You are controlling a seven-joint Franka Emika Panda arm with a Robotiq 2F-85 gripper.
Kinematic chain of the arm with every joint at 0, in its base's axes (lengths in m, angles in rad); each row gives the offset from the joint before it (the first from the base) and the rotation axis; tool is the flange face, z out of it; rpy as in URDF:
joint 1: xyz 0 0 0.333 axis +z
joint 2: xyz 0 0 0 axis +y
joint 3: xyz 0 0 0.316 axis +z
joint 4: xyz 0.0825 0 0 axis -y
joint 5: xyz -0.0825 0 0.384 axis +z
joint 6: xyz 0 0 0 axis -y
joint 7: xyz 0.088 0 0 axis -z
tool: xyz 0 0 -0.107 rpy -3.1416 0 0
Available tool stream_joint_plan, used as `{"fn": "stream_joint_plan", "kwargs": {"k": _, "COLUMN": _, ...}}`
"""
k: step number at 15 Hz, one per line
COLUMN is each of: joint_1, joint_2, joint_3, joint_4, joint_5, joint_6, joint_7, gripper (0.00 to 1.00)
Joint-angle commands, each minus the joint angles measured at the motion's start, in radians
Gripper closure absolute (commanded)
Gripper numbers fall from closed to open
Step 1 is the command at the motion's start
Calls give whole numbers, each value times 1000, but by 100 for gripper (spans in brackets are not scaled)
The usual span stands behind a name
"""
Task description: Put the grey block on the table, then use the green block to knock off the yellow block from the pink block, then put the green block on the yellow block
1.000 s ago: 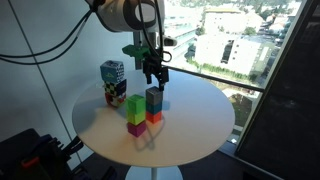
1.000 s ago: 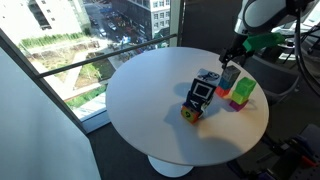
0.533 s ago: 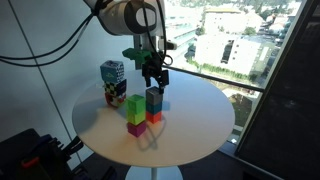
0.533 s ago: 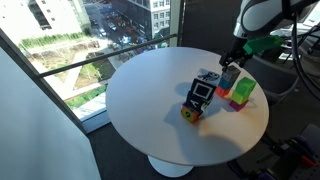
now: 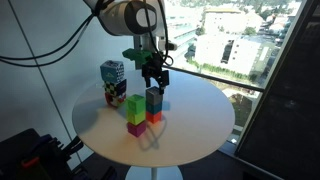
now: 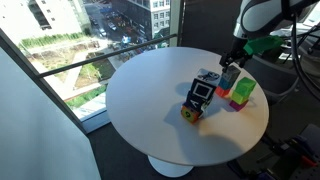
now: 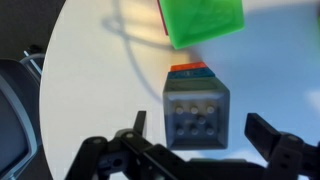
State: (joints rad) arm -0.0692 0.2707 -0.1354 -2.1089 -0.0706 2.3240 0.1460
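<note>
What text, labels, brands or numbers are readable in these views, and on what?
No readable text in any view.
The patterned box: multicoloured print, too small and blurred to tell whether it holds any letters.
The grey block: the top face shows a grid of dark dots, no characters.
The green block: plain faces, nothing written.

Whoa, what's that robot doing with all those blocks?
The robot arm's gripper hangs open right over the grey block, which tops a little stack on the round table. It isn't holding anything yet. Next to it, the green block sits on the yellow block, which sits on the pink block.
</note>
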Motion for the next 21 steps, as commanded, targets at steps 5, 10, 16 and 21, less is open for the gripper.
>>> {"fn": "stream_joint_plan", "kwargs": {"k": 5, "joint_1": -7, "joint_2": 9, "joint_3": 11, "joint_4": 2, "joint_5": 10, "joint_6": 9, "joint_7": -9, "gripper": 0}}
{"fn": "stream_joint_plan", "kwargs": {"k": 10, "joint_1": -7, "joint_2": 24, "joint_3": 14, "joint_4": 6, "joint_5": 17, "joint_6": 25, "joint_7": -8, "gripper": 26}}
{"fn": "stream_joint_plan", "kwargs": {"k": 16, "joint_1": 2, "joint_2": 7, "joint_3": 7, "joint_4": 7, "joint_5": 2, "joint_6": 12, "joint_7": 27, "gripper": 69}}
{"fn": "stream_joint_plan", "kwargs": {"k": 21, "joint_1": 7, "joint_2": -32, "joint_3": 12, "joint_4": -1, "joint_5": 1, "joint_6": -9, "joint_7": 27, "gripper": 71}}
